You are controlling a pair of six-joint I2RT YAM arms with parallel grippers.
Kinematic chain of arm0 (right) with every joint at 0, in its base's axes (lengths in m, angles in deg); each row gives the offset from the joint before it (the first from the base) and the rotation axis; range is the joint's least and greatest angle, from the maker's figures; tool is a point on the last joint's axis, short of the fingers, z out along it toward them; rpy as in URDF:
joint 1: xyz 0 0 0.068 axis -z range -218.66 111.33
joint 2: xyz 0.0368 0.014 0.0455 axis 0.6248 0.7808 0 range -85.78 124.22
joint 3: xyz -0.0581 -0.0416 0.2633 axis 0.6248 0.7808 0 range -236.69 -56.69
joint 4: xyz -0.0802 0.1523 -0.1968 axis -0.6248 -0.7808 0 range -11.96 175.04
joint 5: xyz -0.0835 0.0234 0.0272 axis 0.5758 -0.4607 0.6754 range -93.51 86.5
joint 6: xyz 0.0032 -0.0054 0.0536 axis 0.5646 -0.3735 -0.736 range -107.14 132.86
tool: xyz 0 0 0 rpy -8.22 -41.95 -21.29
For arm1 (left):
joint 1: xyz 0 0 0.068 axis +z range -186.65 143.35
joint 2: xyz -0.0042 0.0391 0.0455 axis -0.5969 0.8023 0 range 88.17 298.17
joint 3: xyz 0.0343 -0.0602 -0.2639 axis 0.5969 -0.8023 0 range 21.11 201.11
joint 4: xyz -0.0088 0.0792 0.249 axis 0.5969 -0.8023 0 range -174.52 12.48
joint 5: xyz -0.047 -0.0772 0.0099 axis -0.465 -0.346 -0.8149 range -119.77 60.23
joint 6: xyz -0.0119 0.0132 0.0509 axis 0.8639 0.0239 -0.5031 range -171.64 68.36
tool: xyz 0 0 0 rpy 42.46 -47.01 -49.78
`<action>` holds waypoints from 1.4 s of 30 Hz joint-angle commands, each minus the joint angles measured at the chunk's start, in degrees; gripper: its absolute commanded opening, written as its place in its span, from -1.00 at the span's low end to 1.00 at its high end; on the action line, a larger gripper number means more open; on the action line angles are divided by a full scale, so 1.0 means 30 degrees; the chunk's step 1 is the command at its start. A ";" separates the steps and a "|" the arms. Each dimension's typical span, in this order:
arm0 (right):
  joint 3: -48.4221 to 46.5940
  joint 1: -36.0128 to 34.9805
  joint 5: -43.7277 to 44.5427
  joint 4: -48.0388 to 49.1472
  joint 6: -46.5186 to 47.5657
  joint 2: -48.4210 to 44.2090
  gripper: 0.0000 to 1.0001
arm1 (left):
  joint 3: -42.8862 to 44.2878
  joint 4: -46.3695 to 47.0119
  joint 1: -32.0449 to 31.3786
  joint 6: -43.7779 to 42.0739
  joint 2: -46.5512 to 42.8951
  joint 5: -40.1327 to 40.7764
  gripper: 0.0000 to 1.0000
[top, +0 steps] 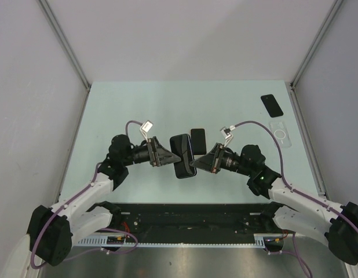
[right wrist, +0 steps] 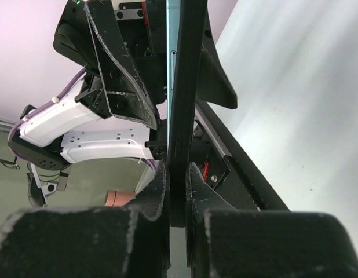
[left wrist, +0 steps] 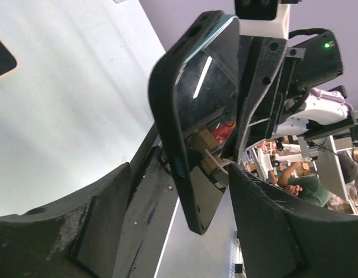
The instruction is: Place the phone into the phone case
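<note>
So over the pale table (top: 138,104) both arms meet in the middle, and everything hangs off the phone (top: 183,156) held up in the air between them. The right gripper (top: 195,164) sits on its right side, clamped tight on one thin edge. The left gripper (top: 172,155) is on the opposite side with its fingers (left wrist: 103,231) spread wide, the phone's lower corner sitting in the gap but not pinched as far as I can see. The long axis runs away from the arm bases toward the back wall, with the screen facing up, and my guess is any pressing or re-gripping comes from the left arm's side. Just behind the phone lies a dark slab (top: 197,139), and well off to its right are a spare black phone (top: 272,105) and a clear case (top: 280,133). The left wrist view shows a dark case (left wrist: 161,116) rimming the glass, apparently not fully seated yet. The right wrist view only gives the edge-on pinch.
</note>
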 commanded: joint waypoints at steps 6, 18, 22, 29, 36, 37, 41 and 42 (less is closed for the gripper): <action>-0.0227 -0.0065 0.0001 0.3181 -0.0616 0.0425 -0.94 | -0.0162 0.2901 -0.0123 0.1211 -0.0030 -0.1125 -0.12; -0.0811 0.1868 -0.1493 0.1103 0.1900 0.0280 0.14 | 0.0278 0.3108 -0.0152 0.0744 0.1288 -0.3468 -1.00; -0.1632 0.2336 -0.2515 -0.0158 0.3249 0.0689 0.30 | 0.0600 0.2291 -0.0269 0.0070 0.1610 -0.4550 -1.00; -0.2892 0.2922 -0.3396 -0.1184 0.4627 0.1362 0.43 | 0.1594 0.0532 -0.0649 -0.1567 0.1640 -0.5841 -1.00; -0.4035 0.2982 -0.4920 -0.1448 0.5038 0.2535 0.37 | 0.1978 -0.0291 -0.0767 -0.2275 0.1640 -0.6311 -1.00; -0.4123 0.3011 -0.5095 -0.1449 0.5125 0.2594 0.36 | 0.2007 -0.0262 -0.0767 -0.2275 0.1669 -0.6370 -0.99; -0.4182 0.3011 -0.5447 -0.1507 0.5214 0.2624 0.27 | 0.2036 -0.0262 -0.0767 -0.2305 0.1669 -0.6488 -1.00; -0.4211 0.3011 -0.5594 -0.1333 0.5156 0.2624 0.22 | 0.2007 -0.0320 -0.0767 -0.2305 0.1669 -0.6458 -1.00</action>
